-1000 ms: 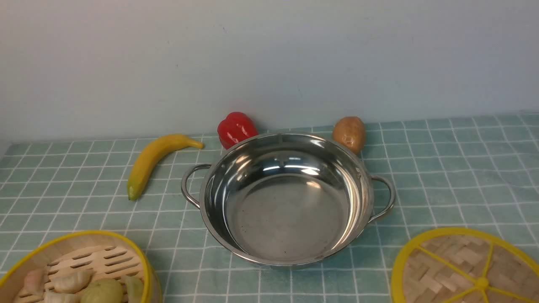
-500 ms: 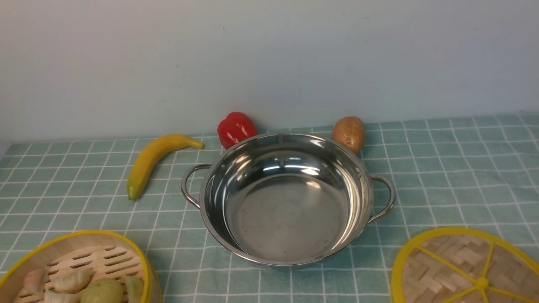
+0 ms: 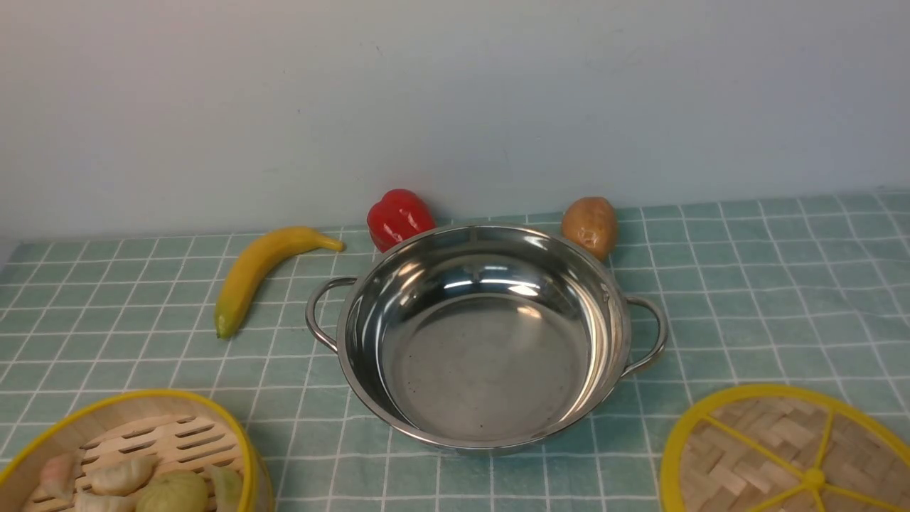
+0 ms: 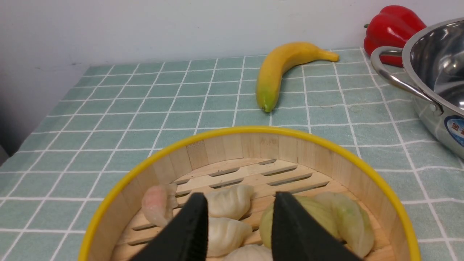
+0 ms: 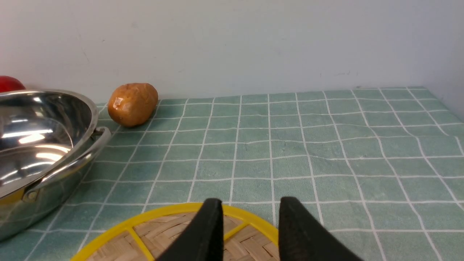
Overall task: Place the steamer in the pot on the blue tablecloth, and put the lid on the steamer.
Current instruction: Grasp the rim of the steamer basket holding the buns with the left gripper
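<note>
The shiny steel pot [image 3: 483,334] stands empty in the middle of the blue tablecloth [image 3: 746,284]. The steamer [image 3: 163,441], a bamboo basket with a yellow rim, sits at the near left with several dumplings [image 4: 228,201] in it. The lid [image 3: 782,455], a flat woven disc with yellow spokes, lies at the near right. Neither gripper shows in the front view. My left gripper [image 4: 239,198] is open and empty, just above the steamer [image 4: 253,146]. My right gripper [image 5: 249,201] is open and empty, well short of the far rim of the lid [image 5: 163,232].
A banana [image 3: 256,270] lies to the left of the pot. A red pepper [image 3: 398,217] and a potato [image 3: 589,226] stand behind it against the pale wall. The cloth's left edge shows in the left wrist view, its right edge in the right wrist view.
</note>
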Action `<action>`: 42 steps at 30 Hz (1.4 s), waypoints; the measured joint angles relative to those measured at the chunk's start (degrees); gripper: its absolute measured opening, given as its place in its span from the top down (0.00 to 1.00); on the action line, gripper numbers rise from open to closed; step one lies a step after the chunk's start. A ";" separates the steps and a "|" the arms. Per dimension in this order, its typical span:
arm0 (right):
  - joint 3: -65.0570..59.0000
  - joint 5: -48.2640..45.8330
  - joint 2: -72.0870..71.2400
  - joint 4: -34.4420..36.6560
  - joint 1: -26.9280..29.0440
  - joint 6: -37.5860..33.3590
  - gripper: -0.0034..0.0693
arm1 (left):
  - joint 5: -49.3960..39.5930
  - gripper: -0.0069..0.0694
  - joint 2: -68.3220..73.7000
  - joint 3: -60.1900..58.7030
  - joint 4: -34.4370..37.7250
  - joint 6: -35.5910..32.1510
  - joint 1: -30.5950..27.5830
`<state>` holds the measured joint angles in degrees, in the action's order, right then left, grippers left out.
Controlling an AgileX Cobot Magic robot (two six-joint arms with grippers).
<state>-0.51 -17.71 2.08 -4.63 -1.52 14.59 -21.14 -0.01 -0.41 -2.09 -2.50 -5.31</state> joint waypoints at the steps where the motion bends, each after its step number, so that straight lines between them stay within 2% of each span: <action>1: 0.00 0.00 0.00 0.00 0.00 0.00 0.62 | 0.00 0.59 0.00 0.00 0.00 0.00 0.00; 5: 0.00 0.00 0.00 0.00 0.00 0.00 0.62 | 0.00 0.59 0.00 0.00 0.05 0.00 0.00; 8: 0.00 0.00 0.00 0.00 0.00 0.00 0.62 | 1.65 0.59 0.00 0.00 3.31 1.24 0.00; 12: 0.00 0.00 0.00 0.00 0.00 0.00 0.62 | 8.04 0.59 0.00 0.00 14.98 5.20 0.00; 16: 0.00 0.00 0.00 0.06 0.00 0.00 0.62 | 14.04 0.59 0.00 0.00 19.90 5.61 0.00; 23: 0.00 0.00 0.00 0.06 0.00 0.00 0.62 | 22.67 0.59 0.00 0.00 23.77 7.41 0.00; 28: 0.00 0.00 0.00 0.06 0.00 0.00 0.62 | 21.57 0.59 -0.02 3.50 24.03 9.22 0.00; 32: 0.00 0.00 0.00 0.06 0.00 0.00 0.62 | 11.70 0.59 2.17 14.02 22.73 7.51 0.00; 34: 0.00 0.00 0.00 0.06 0.00 0.00 0.62 | 1.65 0.59 6.30 20.80 21.56 5.07 0.00; 35: 0.00 0.00 0.00 0.06 0.00 0.00 0.62 | 1.65 0.59 6.30 21.37 21.55 4.80 0.00; 38: 0.00 0.00 0.00 0.06 0.00 0.00 0.62 | -17.62 0.59 14.75 31.49 21.12 -0.70 0.00; 39: 0.00 0.00 0.00 0.06 0.00 0.00 0.62 | -18.66 0.59 15.23 31.99 21.12 -0.70 0.00; 40: 0.00 0.00 0.00 0.06 0.00 0.00 0.62 | -23.73 0.59 17.56 34.39 21.12 -2.53 0.00; 41: 0.00 0.00 0.00 0.06 0.00 0.00 0.62 | -31.23 0.59 21.26 37.59 21.12 -6.98 0.00; 42: 0.00 0.00 0.00 0.06 0.00 0.00 0.62 | -34.57 0.59 23.06 39.15 21.07 -9.33 0.00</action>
<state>-0.51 -17.71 2.08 -4.57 -1.52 14.59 -55.71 23.04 38.74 18.98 -11.83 -5.31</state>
